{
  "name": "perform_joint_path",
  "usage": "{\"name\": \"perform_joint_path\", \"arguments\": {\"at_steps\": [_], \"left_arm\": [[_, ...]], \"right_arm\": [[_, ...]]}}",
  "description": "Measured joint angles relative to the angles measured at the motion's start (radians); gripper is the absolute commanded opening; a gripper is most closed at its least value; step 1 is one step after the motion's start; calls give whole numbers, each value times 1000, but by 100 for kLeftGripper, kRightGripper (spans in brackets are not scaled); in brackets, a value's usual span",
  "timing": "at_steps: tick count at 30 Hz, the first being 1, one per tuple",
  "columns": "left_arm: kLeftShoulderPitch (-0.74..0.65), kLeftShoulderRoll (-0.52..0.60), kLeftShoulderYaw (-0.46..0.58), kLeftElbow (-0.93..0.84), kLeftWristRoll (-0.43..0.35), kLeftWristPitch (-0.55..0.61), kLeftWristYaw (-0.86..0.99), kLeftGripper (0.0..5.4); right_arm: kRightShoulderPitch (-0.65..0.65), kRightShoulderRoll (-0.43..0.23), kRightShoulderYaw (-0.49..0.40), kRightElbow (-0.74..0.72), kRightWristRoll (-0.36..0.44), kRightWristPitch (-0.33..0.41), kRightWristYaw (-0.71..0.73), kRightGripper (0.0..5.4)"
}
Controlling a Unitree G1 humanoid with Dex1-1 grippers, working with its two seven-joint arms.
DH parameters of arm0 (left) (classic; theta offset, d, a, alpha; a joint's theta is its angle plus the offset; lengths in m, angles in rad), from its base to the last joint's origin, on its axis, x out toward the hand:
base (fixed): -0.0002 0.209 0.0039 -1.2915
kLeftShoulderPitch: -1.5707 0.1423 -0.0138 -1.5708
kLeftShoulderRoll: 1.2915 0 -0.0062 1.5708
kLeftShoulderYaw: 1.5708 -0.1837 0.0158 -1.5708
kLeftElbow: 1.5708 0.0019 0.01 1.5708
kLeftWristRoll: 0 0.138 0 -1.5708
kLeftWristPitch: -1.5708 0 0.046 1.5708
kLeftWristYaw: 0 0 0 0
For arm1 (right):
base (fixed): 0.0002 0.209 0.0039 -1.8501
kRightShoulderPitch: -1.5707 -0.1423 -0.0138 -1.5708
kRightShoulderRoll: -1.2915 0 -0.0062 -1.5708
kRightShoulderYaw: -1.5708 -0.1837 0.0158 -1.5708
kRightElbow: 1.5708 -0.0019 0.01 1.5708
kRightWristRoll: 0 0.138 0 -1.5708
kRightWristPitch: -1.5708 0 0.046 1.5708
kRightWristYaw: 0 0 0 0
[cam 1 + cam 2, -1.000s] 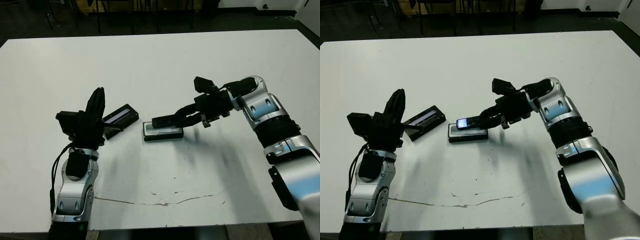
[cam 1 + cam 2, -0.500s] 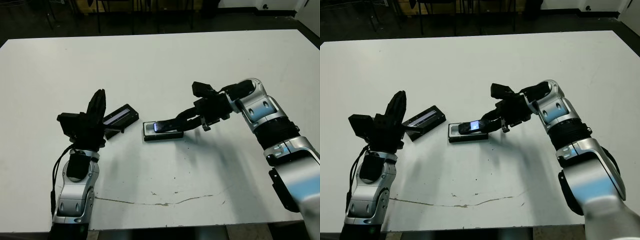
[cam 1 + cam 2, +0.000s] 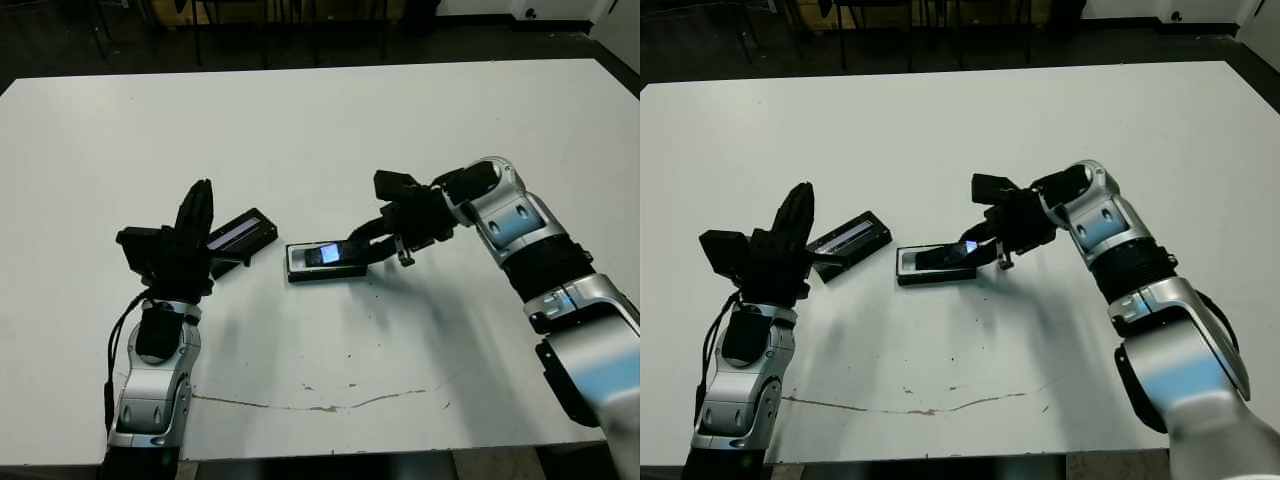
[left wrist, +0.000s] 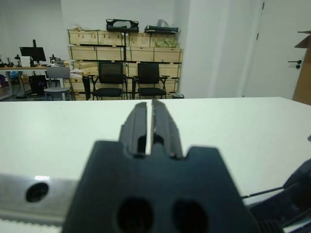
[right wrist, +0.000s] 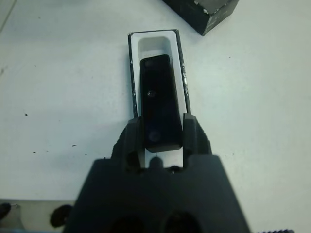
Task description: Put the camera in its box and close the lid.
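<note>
The right arm reaches in from the right side of the white table (image 3: 420, 120), elbow bent and forearm angled toward the centre, its right gripper (image 5: 160, 136) tipped down over the box (image 5: 156, 41). The gripper is clamped on the camera (image 5: 158, 104), one black finger (image 5: 131, 137) pressed to each long side of the bar near its closer end. The camera lies lengthwise inside the box's white interior, its far end low in the tray; whether the held end rests fully on the floor of the box cannot be made out, as the gripper's body covers that end of both. From the head views the camera shows a pale glint and sits tilted in the box (image 3: 326, 260) near the table's centre.

The left arm stands nearly upright at the near left of the table, its left gripper (image 3: 196, 215) pointing up and away, empty, with the two fingers (image 4: 137, 124) drawn almost together and only a narrow slit between them. The lid (image 3: 241, 231), its silvery stripe upward, lies on the table just beyond that gripper and left of the box; its near corner is hidden behind the gripper.
</note>
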Motion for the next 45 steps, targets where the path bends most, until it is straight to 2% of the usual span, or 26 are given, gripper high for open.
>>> {"name": "perform_joint_path", "arguments": {"at_steps": [12,20,23,27,30,36,42,45], "left_arm": [[0,-2,0,7,-1,-5,0,0],[0,-4,0,6,-2,-3,3,0],[0,-4,1,6,-2,-3,3,0],[0,-4,1,6,-2,-3,3,0],[0,-3,1,7,-2,-3,2,0],[-1,-3,-1,8,-3,-3,1,0],[-1,-3,-1,8,4,-3,2,0],[-1,-3,-1,8,9,-3,2,0]], "right_arm": [[-51,40,85,-54,-50,101,1,57],[-35,38,110,-119,-95,99,-39,57],[-34,32,89,-99,-75,65,-29,106],[-34,20,50,-49,-20,-84,0,176],[-39,-17,10,-36,-8,-172,-4,224],[-52,-89,-48,-59,-10,-178,-43,331],[-52,-117,-87,-80,4,-202,-57,434],[-51,-125,-142,-95,51,-154,-74,489]]}}
